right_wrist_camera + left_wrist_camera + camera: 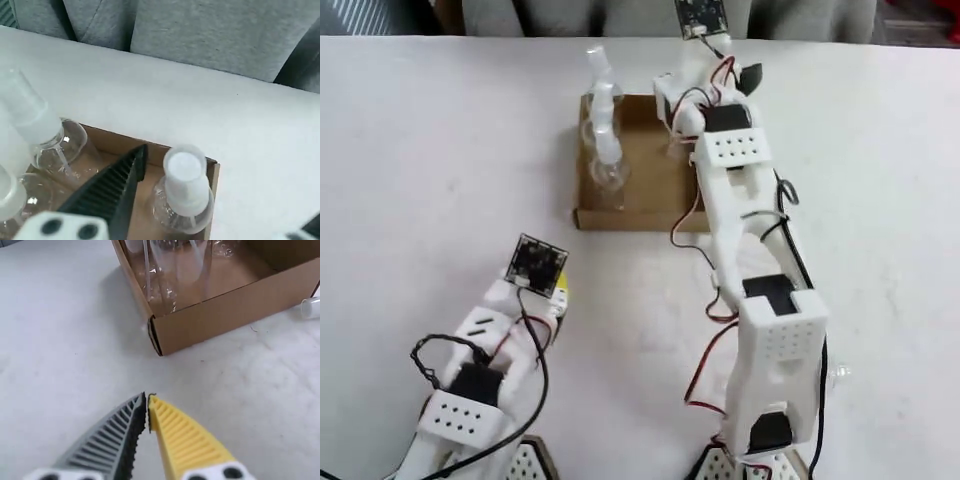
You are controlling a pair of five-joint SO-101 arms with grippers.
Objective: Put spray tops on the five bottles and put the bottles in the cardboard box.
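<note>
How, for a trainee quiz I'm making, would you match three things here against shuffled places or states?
Things:
1. left gripper
2. cardboard box
3. row of bottles

Places or states:
A. shut, above bare table
B. standing along one wall inside the box
C. open-topped, resting on the table

Pairs: 1-A, 2-C, 3-B.

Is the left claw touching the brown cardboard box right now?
Apart. The left wrist view shows a strip of bare white table between the tips of the shut left claw and the brown cardboard box corner.
</note>
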